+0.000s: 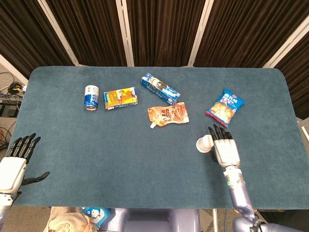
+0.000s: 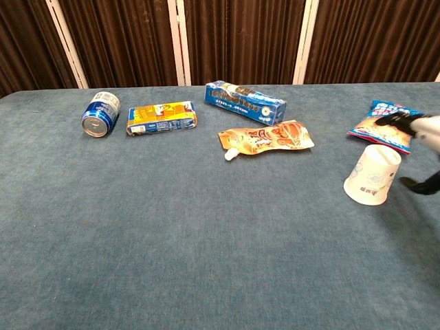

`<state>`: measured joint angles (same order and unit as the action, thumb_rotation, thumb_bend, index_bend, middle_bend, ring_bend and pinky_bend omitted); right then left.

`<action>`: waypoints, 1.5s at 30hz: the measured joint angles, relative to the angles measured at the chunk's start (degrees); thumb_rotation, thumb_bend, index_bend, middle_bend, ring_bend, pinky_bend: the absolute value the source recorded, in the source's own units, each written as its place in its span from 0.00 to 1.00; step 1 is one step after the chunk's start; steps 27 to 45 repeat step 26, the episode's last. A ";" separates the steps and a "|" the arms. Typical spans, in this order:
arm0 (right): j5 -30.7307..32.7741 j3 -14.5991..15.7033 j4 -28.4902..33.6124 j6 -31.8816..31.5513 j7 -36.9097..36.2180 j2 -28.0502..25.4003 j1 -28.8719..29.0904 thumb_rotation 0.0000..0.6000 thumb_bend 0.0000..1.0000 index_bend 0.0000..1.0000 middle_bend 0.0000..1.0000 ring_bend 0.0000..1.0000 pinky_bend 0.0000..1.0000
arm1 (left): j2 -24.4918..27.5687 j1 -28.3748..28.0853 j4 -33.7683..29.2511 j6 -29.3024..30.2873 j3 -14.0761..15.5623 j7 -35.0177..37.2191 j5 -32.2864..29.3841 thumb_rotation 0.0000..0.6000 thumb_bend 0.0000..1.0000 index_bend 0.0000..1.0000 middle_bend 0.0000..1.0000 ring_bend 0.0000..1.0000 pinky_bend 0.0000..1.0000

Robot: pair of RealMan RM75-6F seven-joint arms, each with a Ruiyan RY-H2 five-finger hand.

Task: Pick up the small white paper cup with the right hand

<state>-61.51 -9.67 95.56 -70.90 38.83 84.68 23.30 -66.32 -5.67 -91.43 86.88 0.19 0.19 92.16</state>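
The small white paper cup stands upside down on the blue cloth, its wide mouth facing down. My right hand sits just to the cup's right with the fingers stretched out and spread. In the chest view the right hand shows at the right edge, fingers above the cup and thumb below, neither wrapped around it. My left hand rests at the front left corner with fingers apart, holding nothing.
A blue chips bag lies just beyond my right hand. Further left are an orange spouted pouch, a long blue box, a yellow carton and a blue can. The table ends close in front.
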 measured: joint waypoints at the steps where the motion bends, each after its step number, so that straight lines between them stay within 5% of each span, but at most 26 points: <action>1: -0.44 0.43 1.32 -0.51 -0.02 -1.29 -0.45 1.00 0.40 0.00 0.00 0.02 0.14 | -0.01 0.04 0.03 0.10 0.02 -0.02 0.08 1.00 0.01 0.00 0.00 0.00 0.00; 9: -8.12 6.77 9.64 -5.34 -4.11 -13.69 -6.42 1.00 0.40 0.00 0.00 0.00 0.11 | -0.25 0.12 0.30 0.64 0.03 -0.23 0.55 1.00 0.02 0.00 0.00 0.00 0.00; 20: -20.68 13.69 9.76 -14.63 -18.50 -22.83 -15.47 1.00 0.40 0.00 0.00 0.00 0.02 | -1.06 0.25 1.22 1.57 -0.13 -1.08 1.13 1.00 0.01 0.00 0.00 0.00 0.00; 26: -24.79 14.94 6.41 -20.49 -23.92 -23.62 -19.81 1.00 0.40 0.00 0.00 0.00 0.02 | -1.23 0.24 1.60 1.87 -0.26 -1.03 1.35 1.00 0.01 0.00 0.00 0.00 0.00; 45: -24.79 14.94 6.41 -20.49 -23.92 -23.62 -19.81 1.00 0.40 0.00 0.00 0.00 0.02 | -1.23 0.24 1.60 1.87 -0.26 -1.03 1.35 1.00 0.01 0.00 0.00 0.00 0.00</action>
